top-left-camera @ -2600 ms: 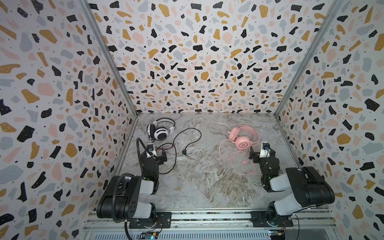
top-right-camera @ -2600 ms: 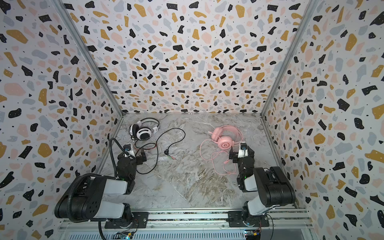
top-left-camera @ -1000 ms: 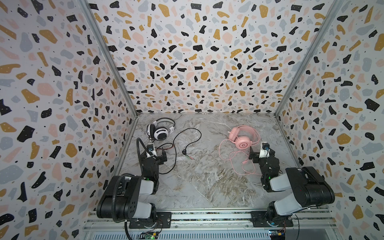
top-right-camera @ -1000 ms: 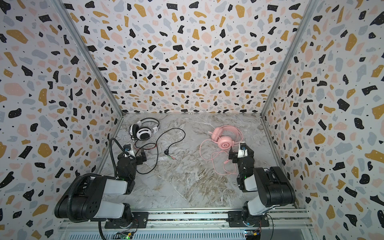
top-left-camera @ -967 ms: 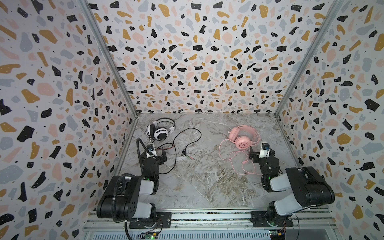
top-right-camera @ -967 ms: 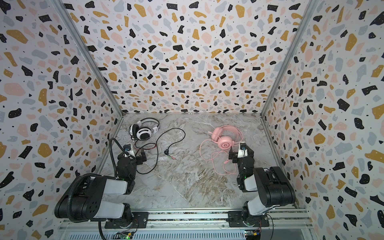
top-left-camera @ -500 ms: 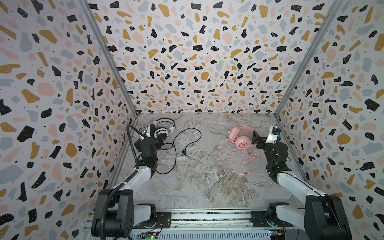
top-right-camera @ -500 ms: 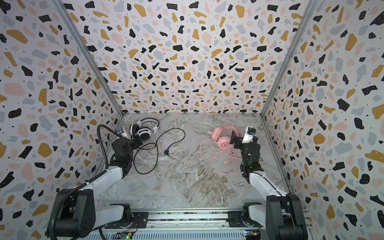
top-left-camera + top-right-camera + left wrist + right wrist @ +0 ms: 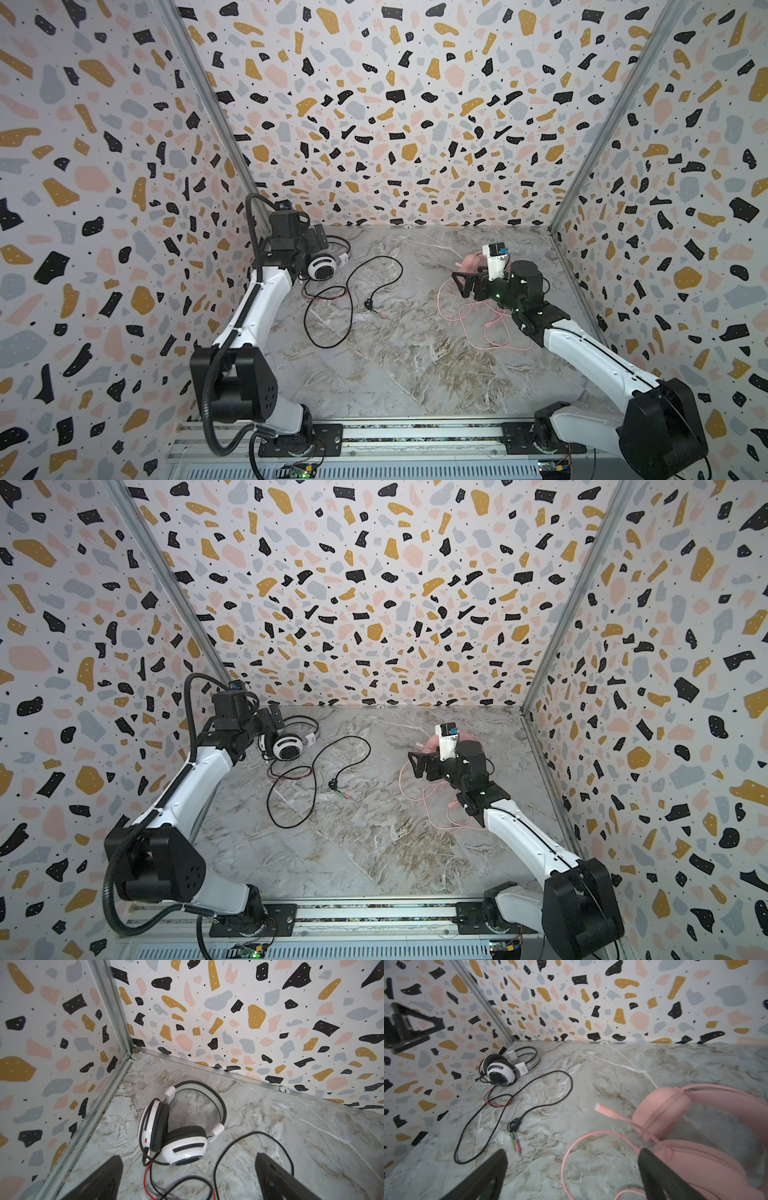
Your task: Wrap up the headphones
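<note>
The white-and-black headphones (image 9: 322, 268) (image 9: 289, 746) (image 9: 182, 1142) lie in the back left corner. Their thin black cable (image 9: 353, 299) (image 9: 529, 1088) loops loosely over the floor and ends in two plugs (image 9: 516, 1142). My left gripper (image 9: 318, 245) (image 9: 272, 721) (image 9: 188, 1158) hangs open high above them, holding nothing. The pink headphones (image 9: 471, 262) (image 9: 430, 741) (image 9: 675, 1109) lie at the right, partly hidden by my right gripper (image 9: 465, 282) (image 9: 419, 764) (image 9: 573, 1153). That gripper is open and empty above the pink cable (image 9: 490, 324) (image 9: 566, 1159).
Terrazzo-patterned walls (image 9: 395, 124) close in the marble floor (image 9: 395, 365) on three sides, with metal corner posts (image 9: 208, 95). The white headset sits close to the left wall. A metal rail (image 9: 415, 434) carrying both arm bases runs along the front.
Both arms have unfolded from their low rest at the front and reached up and back. The left gripper now hangs over the white headset, the right over the pink one. Neither headset has moved.
</note>
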Robot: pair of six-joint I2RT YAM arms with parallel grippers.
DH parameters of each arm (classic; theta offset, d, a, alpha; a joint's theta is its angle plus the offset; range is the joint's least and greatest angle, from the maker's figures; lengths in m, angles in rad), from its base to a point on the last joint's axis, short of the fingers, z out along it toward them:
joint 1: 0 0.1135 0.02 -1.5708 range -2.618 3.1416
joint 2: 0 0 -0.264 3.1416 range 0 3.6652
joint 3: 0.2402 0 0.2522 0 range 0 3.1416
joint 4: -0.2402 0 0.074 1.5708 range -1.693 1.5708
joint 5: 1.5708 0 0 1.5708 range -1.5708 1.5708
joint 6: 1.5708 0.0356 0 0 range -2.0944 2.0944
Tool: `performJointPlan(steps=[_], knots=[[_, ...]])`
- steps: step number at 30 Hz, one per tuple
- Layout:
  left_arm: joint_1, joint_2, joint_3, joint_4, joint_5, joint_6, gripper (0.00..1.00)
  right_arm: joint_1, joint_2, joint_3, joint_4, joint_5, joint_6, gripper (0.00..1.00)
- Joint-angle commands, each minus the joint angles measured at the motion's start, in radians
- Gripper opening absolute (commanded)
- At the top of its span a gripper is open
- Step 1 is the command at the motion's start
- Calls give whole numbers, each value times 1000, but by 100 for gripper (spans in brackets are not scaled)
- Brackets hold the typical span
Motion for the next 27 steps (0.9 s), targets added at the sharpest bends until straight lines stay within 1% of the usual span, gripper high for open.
performJointPlan(steps=[1,5,7,9,10,12,15,17,20,22,24,27], knots=[[20,140,123,-153,57,14,100,83,-28,41,-125,-7,-9,100],[37,387,402,-278,-2,46,100,200,-49,47,-192,26,-15,100],[51,508,543,-344,-2,57,100,246,-67,34,-213,35,-12,100],[74,610,648,-358,85,55,98,266,-93,-15,-196,-26,17,100],[85,648,686,-360,101,41,98,270,-106,-40,-184,-54,34,100],[104,732,784,-385,92,27,97,286,-126,-85,-170,-90,65,100],[126,817,888,-425,64,18,95,316,-138,-111,-194,-88,67,100],[129,831,870,-405,57,19,93,334,-138,-116,-214,-59,50,100],[129,837,808,-378,74,21,90,340,-129,-109,-230,-16,31,100],[130,834,774,-386,120,28,87,340,-120,-86,-240,2,26,100],[130,809,702,-375,166,32,82,340,-114,-59,-245,6,26,100],[131,722,530,-327,200,21,76,341,-104,-37,-221,-4,34,100]])
